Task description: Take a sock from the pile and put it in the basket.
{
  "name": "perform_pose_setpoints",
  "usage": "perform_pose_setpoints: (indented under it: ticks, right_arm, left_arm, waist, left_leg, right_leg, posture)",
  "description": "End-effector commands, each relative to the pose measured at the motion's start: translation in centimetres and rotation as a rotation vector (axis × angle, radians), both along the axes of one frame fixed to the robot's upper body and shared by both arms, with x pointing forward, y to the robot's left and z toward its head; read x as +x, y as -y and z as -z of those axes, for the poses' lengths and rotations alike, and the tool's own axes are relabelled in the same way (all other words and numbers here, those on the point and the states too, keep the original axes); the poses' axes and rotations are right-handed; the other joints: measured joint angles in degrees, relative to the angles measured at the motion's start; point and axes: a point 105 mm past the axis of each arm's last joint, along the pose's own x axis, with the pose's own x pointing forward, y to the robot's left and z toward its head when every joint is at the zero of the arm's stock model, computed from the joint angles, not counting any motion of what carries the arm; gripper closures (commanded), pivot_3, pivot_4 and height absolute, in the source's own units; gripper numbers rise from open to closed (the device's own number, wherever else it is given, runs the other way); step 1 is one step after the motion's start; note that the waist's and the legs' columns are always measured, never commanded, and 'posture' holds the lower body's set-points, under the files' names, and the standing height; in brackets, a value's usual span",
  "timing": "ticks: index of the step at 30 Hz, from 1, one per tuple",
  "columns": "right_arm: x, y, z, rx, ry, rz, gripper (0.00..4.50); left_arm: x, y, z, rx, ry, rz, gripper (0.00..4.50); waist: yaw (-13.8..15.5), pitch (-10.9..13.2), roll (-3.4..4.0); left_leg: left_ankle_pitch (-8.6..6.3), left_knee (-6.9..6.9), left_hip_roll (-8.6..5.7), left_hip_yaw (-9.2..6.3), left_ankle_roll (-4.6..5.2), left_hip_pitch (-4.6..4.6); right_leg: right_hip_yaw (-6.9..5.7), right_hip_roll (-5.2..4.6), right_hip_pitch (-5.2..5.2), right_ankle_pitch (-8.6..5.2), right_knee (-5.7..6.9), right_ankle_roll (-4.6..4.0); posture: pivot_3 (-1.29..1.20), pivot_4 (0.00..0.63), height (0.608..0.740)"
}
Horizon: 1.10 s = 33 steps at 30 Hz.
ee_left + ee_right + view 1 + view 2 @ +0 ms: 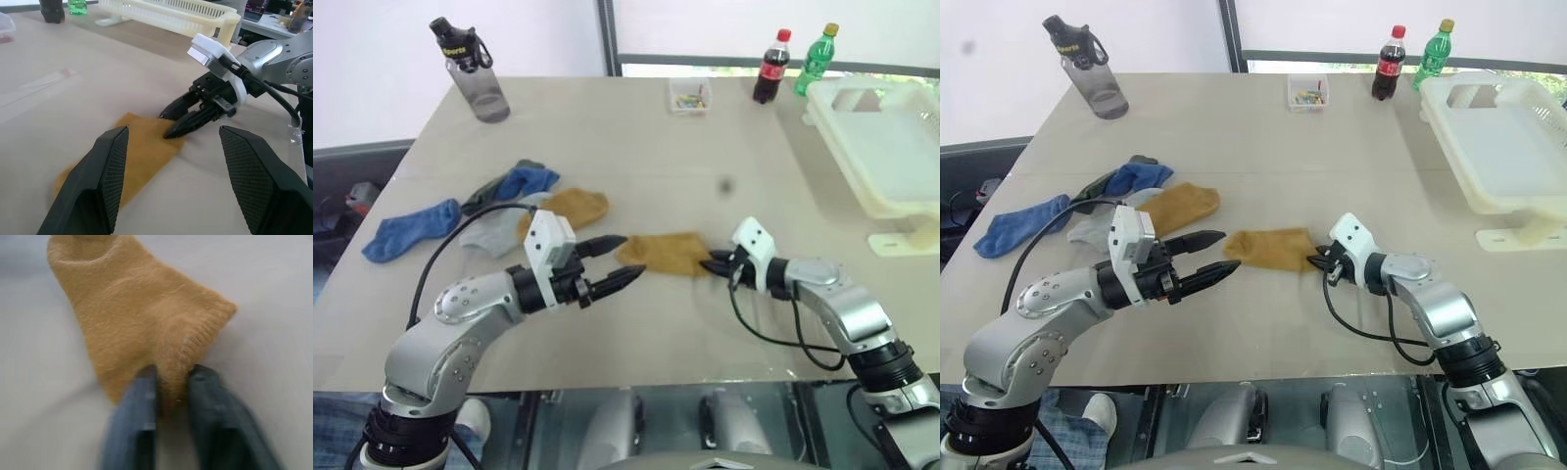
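Observation:
One mustard-yellow sock [666,253] lies flat on the table, apart from the pile [499,220] of blue, grey and mustard socks at the left. My right gripper [713,262] is shut on this sock's right edge; the right wrist view shows the knit edge [176,357] pinched between the two fingers. My left gripper [633,255] is open at the sock's left end, its spread fingers [105,181] held above the table, not touching the fabric. The cream-white basket [891,186] stands at the far right of the table.
A dark water bottle [475,73] stands at the back left. A small clear box [689,96], a cola bottle [771,67] and a green bottle [817,59] line the back edge. The table's front edge runs just below both arms.

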Motion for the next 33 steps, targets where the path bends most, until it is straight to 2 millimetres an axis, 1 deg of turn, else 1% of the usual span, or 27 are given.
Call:
perform_pose_setpoints:
  ticks: [1,7,12,15,16,17,18,19,23,27,31,33]
  right_arm:
    - [-0.2,1.4,-1.1,0.003,0.035,0.007,4.46]
    - [-1.7,4.4,-1.5,-0.006,0.003,0.008,4.46]
    - [-3.4,7.3,-1.5,-0.068,-0.032,-0.013,4.46]
    - [-3.9,9.0,-1.3,-0.138,-0.036,-0.025,4.46]
    - [-4.0,9.3,-1.3,-0.152,-0.031,-0.033,3.75]
    - [-3.9,9.6,-1.4,-0.162,-0.023,-0.034,3.45]
    - [-3.8,9.8,-1.5,-0.168,-0.010,-0.032,2.92]
    - [-3.6,10.0,-1.7,-0.170,0.006,-0.028,2.54]
    - [-2.6,10.0,-2.8,-0.127,0.056,0.004,0.71]
    - [-3.3,9.9,-5.8,-0.054,0.039,-0.041,0.71]
    - [-4.0,8.4,-9.3,0.039,0.098,-0.119,0.71]
    - [-4.3,7.5,-10.6,0.079,0.121,-0.153,0.71]
  left_arm:
    - [-0.3,-0.1,-0.5,0.024,0.037,0.006,1.32]
    - [-0.4,-0.3,0.8,0.088,0.018,0.015,1.32]
    - [-0.6,-0.2,0.8,0.078,0.011,0.031,1.32]
    - [-0.6,-0.2,0.8,0.082,0.008,0.034,1.32]
    - [-0.6,-0.2,0.9,0.084,0.005,0.036,1.32]
    - [-0.6,-0.2,0.9,0.086,0.004,0.037,1.32]
    - [-0.7,-0.3,0.9,0.086,0.002,0.038,1.32]
    - [-0.7,-0.3,0.9,0.086,0.002,0.039,1.32]
    - [-0.6,-0.3,0.9,0.084,0.000,0.038,1.32]
    - [-0.3,-0.6,0.8,0.086,0.018,0.014,1.32]
    - [0.5,-1.1,0.8,0.092,0.042,-0.035,1.32]
    - [1.6,-1.7,1.0,0.101,0.065,-0.108,1.32]
  waist:
    - [0.13,0.00,0.00]
    - [0.17,0.00,0.00]
    - [0.32,0.00,0.00]
    - [0.29,0.01,0.00]
    - [0.17,0.00,0.00]
    - [0.03,0.01,0.00]
    - [-0.04,0.01,0.00]
    - [-0.04,0.01,-0.01]
    - [0.02,0.01,-0.01]
    - [0.12,0.02,0.00]
    - [0.25,0.02,0.00]
    - [0.25,0.02,-0.01]
  left_leg:
    - [0.00,0.00,0.00,0.00,0.01,0.00]
    - [-0.02,-0.01,0.00,-0.01,0.02,0.00]
    - [-0.02,-0.01,0.00,-0.02,0.04,0.00]
    - [-0.02,-0.01,0.00,-0.02,0.04,0.01]
    - [-0.02,-0.01,0.00,-0.01,0.04,0.02]
    - [-0.02,-0.01,0.02,-0.01,0.04,0.03]
    - [-0.02,-0.01,0.02,0.00,0.04,0.03]
    - [-0.02,-0.01,0.03,0.00,0.04,0.04]
    - [-0.02,0.00,0.03,0.00,0.04,0.03]
    - [-0.02,0.00,0.03,0.01,0.04,0.02]
    - [-0.02,0.00,0.03,-0.02,0.04,0.02]
    - [-0.02,0.00,0.03,-0.03,0.04,0.03]
  right_leg:
    - [-0.01,-0.01,0.00,0.00,0.00,0.00]
    - [-0.01,-0.01,0.01,0.00,-0.04,0.00]
    - [-0.03,-0.03,0.03,0.00,-0.04,0.00]
    - [-0.02,-0.03,0.03,0.00,-0.03,0.00]
    - [-0.02,-0.03,0.03,0.00,-0.02,0.00]
    - [-0.01,-0.02,0.03,0.00,-0.02,0.00]
    - [-0.01,-0.01,0.04,0.00,-0.02,0.00]
    - [-0.01,0.00,0.03,0.00,-0.01,0.00]
    - [-0.01,0.00,0.04,0.00,-0.01,0.00]
    - [0.00,-0.01,0.04,0.00,-0.02,0.00]
    - [-0.02,-0.02,0.05,0.00,-0.03,0.00]
    - [-0.02,-0.02,0.06,0.00,-0.02,0.00]
  posture:
    - [0.00,0.150,0.740]
    - [0.00,0.150,0.740]
    - [0.00,0.150,0.740]
    - [0.00,0.150,0.740]
    - [0.00,0.150,0.740]
    - [0.00,0.150,0.740]
    - [0.00,0.150,0.740]
    - [0.00,0.150,0.740]
    - [0.00,0.150,0.740]
    - [0.00,0.150,0.740]
    - [0.00,0.150,0.740]
    - [0.00,0.150,0.740]
